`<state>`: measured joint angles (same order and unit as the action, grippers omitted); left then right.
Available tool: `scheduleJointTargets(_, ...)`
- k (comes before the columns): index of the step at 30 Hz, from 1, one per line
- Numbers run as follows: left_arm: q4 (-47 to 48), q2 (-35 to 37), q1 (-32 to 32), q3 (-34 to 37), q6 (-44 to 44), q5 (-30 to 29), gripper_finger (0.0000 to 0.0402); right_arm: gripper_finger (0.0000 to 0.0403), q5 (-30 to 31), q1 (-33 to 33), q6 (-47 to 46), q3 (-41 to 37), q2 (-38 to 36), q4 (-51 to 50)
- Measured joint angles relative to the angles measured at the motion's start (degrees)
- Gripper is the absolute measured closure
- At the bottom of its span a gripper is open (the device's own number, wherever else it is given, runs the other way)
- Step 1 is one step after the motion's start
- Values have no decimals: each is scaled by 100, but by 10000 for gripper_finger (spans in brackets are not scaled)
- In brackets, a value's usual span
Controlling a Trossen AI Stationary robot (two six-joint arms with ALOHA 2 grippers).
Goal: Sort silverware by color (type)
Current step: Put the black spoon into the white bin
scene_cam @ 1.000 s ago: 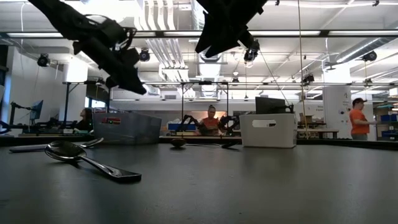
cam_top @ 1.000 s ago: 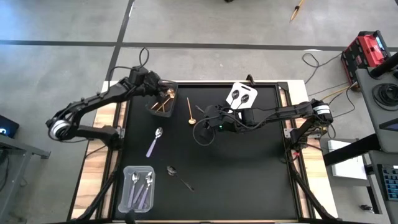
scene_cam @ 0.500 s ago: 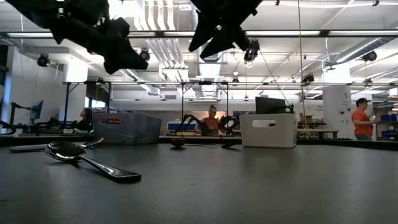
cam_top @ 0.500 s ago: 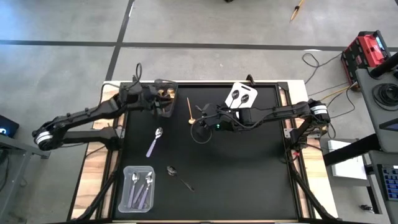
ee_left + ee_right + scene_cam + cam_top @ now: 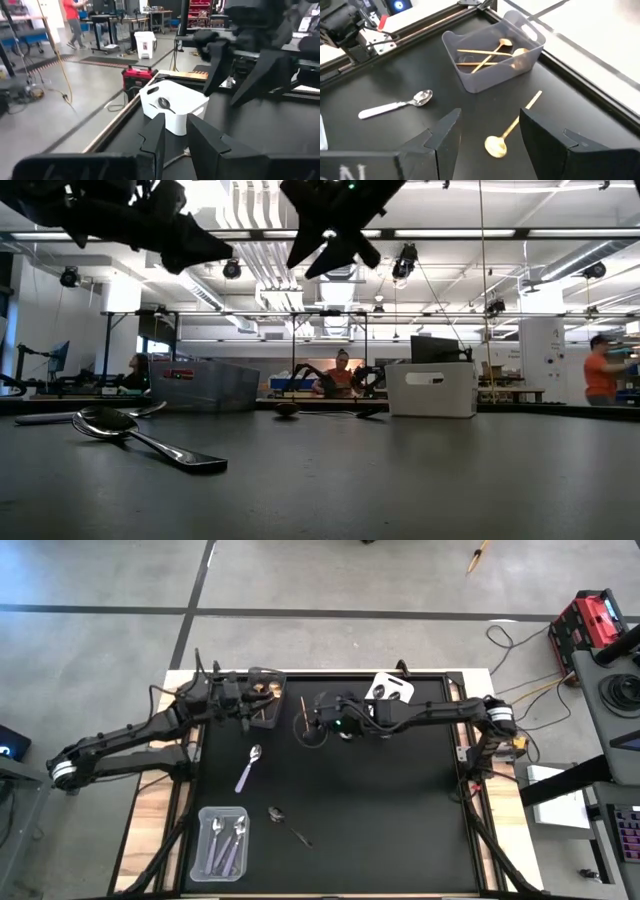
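Right gripper, fingers spread and empty, hangs over the gold spoon near the desk's far edge, beside the bin. Spoon's long axis crosses the finger gap. Left gripper, part-closed and empty, is farther away.

A dark spoon lies on the tabletop before a clear bin and a white bin, both arms overhead.
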<state>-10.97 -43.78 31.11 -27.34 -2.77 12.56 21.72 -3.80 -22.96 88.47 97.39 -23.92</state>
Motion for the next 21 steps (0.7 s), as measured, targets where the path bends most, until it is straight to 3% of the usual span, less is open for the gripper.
scheduleJointTargets(8, 106, 29, -4, -16, -188, 0, 341, 213, -263, -239, 547, 771, 632, -245)
scheduleJointTargets(15, 230, 463, -17, 55, 17, 76, 341, 213, -223, -251, 1663, 1838, 1123, -1965)
scheduleJointTargets(21, 612, 1022, -17, 51, 335, 351, 341, 213, -223, -308, 2046, 2508, 1543, -3044)
